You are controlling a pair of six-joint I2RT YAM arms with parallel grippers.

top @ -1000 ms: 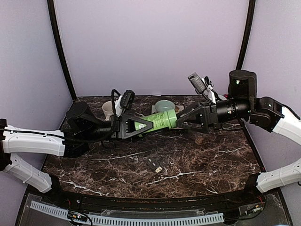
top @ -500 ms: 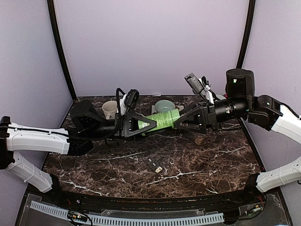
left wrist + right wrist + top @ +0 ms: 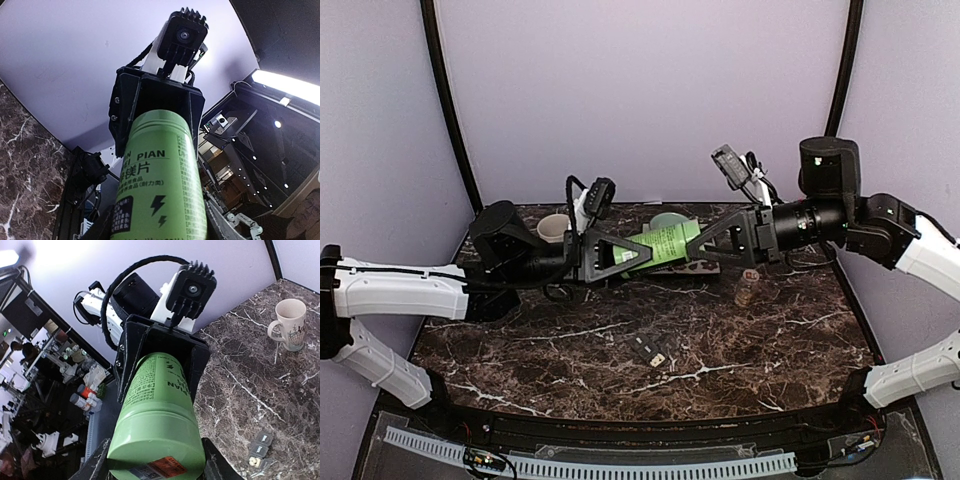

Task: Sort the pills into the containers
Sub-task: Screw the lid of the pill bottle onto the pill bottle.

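Note:
A green bottle (image 3: 665, 243) hangs roughly level above the table's back, held from both ends. My left gripper (image 3: 618, 256) is shut on its body (image 3: 160, 190). From the other end, my right gripper (image 3: 708, 240) has its fingers (image 3: 216, 466) pressed against both sides of the cap (image 3: 155, 445). The containers (image 3: 648, 350), a small dark strip of square compartments, lie mid-table below the bottle and show at the right wrist view's lower corner (image 3: 261, 449). One compartment shows something pale inside. No pills can be made out singly.
A cream mug (image 3: 553, 227) stands at the back left, also in the right wrist view (image 3: 290, 322). A pale green bowl (image 3: 668, 219) sits behind the bottle. A small brown jar (image 3: 749, 288) stands under my right arm. Dark marble table (image 3: 570, 340) surrounds the strip.
My right jaws have closed in onto the bottle's cap. Both arms have raised the bottle a little, its cap end tilting upward, uncovering the small brown jar.

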